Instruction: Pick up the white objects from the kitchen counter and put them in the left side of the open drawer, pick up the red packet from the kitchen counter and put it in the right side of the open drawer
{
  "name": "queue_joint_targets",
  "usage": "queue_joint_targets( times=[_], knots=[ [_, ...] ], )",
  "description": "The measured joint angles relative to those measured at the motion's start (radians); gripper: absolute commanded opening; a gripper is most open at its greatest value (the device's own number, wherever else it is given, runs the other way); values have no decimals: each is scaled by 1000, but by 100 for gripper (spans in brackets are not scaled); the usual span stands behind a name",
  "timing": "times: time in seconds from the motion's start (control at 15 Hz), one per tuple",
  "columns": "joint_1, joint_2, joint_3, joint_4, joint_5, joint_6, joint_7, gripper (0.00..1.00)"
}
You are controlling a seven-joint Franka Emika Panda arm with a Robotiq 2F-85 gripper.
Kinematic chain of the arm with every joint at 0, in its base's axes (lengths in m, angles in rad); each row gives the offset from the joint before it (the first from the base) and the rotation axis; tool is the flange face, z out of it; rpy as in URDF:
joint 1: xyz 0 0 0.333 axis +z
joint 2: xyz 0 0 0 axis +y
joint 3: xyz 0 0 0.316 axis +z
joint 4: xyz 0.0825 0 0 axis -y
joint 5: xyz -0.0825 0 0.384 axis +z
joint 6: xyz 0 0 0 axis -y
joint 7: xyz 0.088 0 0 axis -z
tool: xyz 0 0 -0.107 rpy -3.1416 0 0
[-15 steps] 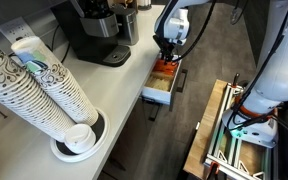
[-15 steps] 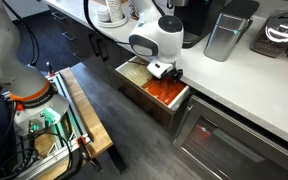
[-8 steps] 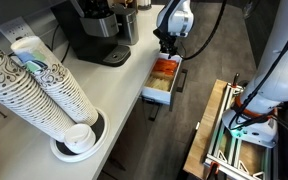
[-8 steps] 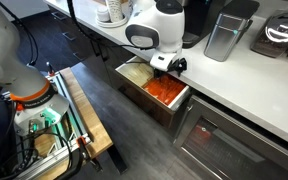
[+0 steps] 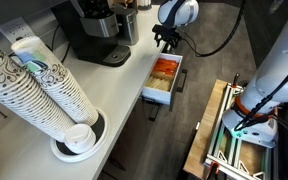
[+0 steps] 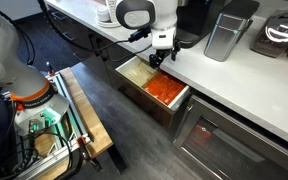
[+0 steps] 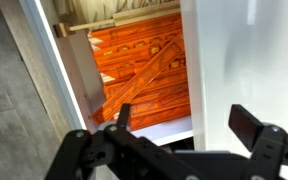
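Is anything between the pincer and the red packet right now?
No. The wrist view shows only bare air between the open pincer and the red packet lying diagonally on the orange packets.

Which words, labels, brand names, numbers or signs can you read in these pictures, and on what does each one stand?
No text can be read in any view.
Orange packets in the open drawer: pale markings, too blurred to read.
Paper cups: a printed pattern, no legible words.
Coffee machine: any label is too small to make out.
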Motion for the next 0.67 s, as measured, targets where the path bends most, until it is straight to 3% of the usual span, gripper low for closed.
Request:
queue_joint_targets(
  times=[0.27,0.67],
  knots=[
    [5,-77,8,-16,-130,-86,-91,100],
    [6,-151,35,-28,-206,-153,-275,100]
  ],
)
